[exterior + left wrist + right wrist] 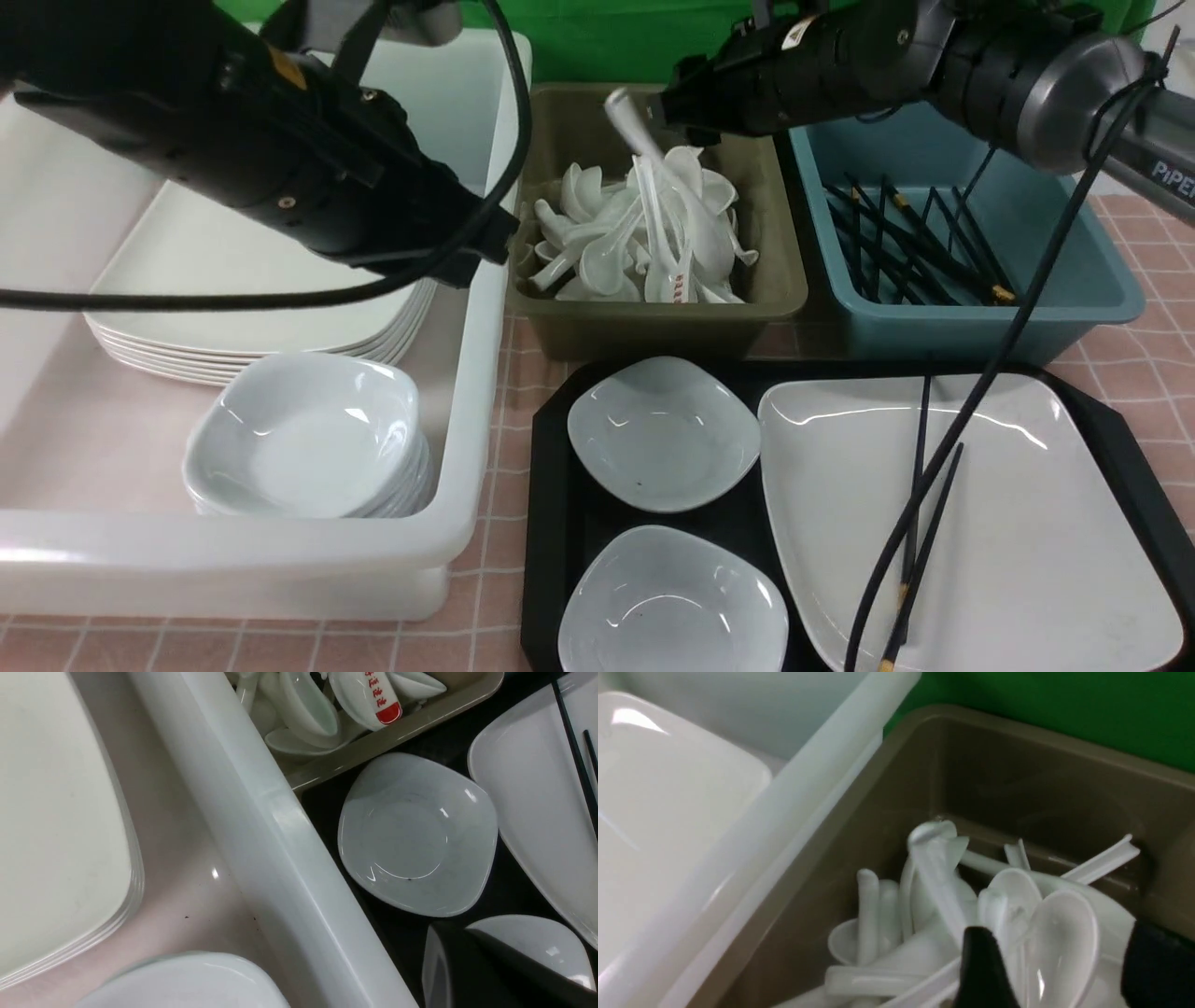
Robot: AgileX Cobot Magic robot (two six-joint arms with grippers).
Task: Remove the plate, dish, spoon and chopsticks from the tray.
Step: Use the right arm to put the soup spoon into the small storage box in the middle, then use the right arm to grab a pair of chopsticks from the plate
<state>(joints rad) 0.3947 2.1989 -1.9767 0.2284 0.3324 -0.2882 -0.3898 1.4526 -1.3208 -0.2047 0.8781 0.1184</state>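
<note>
Front view: wrapping up the drop-off. Hovering over the brown bin (653,336) with the right pincer (665,114) spread open; spoon (627,119) at its tips, bowl down in the pile, long axis tilted, handle up and far-left. Left pincer (485,247) closed above the white tub (467,448). Next, probably: back to the tray (551,523) for the chopsticks (920,429).

Green backdrop (597,47) and sorted crockery bins (653,331) mark a lab test setup.

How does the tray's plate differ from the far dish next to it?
The plate is far wider and shallower than the far dish. The plate carries the chopsticks; the far dish is empty. On the tray, the plate sits right, the far dish left. Both are glossy white.
</note>
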